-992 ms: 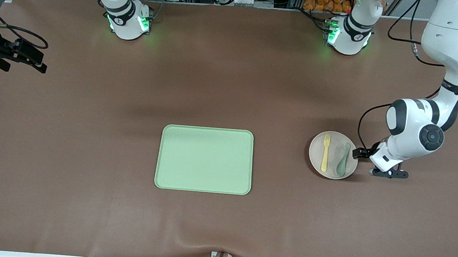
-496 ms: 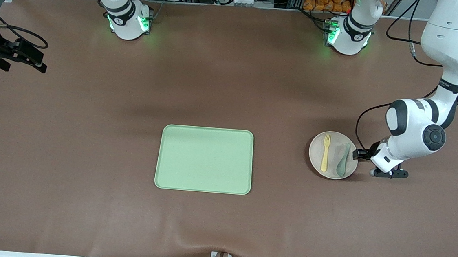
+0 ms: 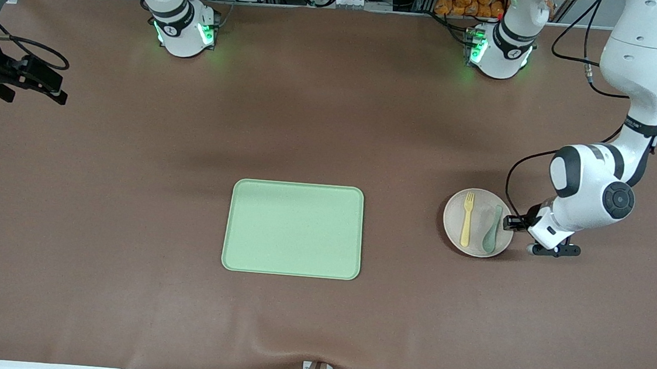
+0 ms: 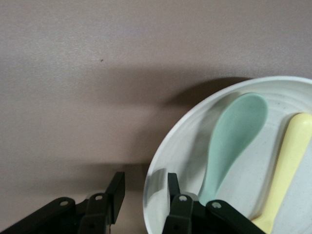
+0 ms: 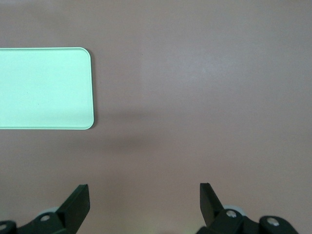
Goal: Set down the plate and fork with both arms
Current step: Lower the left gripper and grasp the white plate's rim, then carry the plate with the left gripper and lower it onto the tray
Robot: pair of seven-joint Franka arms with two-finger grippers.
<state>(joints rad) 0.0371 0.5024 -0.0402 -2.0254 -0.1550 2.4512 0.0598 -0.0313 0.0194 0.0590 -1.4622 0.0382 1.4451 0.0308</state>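
The pale plate (image 3: 454,221) rests on the brown table toward the left arm's end, with the yellow fork (image 3: 466,219) and a muted green spoon (image 3: 492,228) lying in it. My left gripper (image 3: 510,222) is low at the plate's edge. In the left wrist view its jaws straddle the plate's rim (image 4: 161,161): one finger (image 4: 117,187) stands outside with a gap to the rim, the other (image 4: 172,184) is over the inside beside the spoon (image 4: 234,136) and fork (image 4: 287,161). My right gripper (image 5: 144,195) waits, open and empty, high over bare table at the right arm's end.
A rectangular light green tray (image 3: 293,228) lies at the table's middle, with nothing on it; its corner (image 5: 44,87) shows in the right wrist view. Bare brown table lies between tray and plate.
The left gripper's jaws have narrowed around the plate's rim and the left arm has shifted slightly toward the plate. The right arm has not moved.
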